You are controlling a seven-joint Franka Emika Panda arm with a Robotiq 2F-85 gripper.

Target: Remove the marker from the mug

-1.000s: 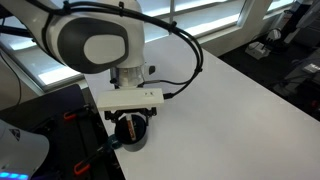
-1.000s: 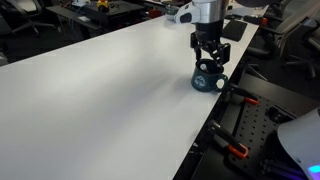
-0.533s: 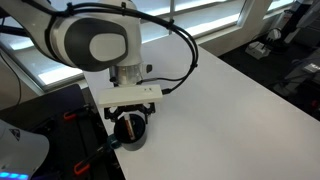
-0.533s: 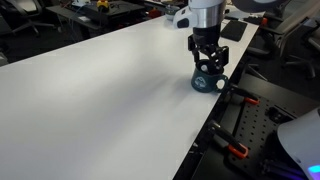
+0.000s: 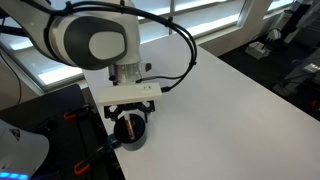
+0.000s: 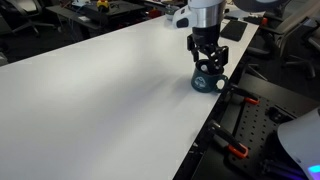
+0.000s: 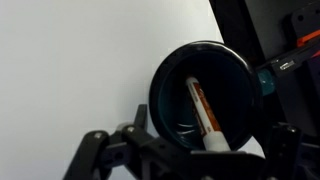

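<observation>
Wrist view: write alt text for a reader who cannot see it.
An orange-red marker lies inside a dark round mug on a white table, seen from above. The dark end effector fills the bottom edge of the picture, its fingers spread to either side of the mug.

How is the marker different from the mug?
The marker is a thin reddish-and-white stick; the mug is round, wide and dark. The marker leans slanted; the mug stands upright. The marker is held inside; the mug does the holding. Both sit in one spot.
</observation>
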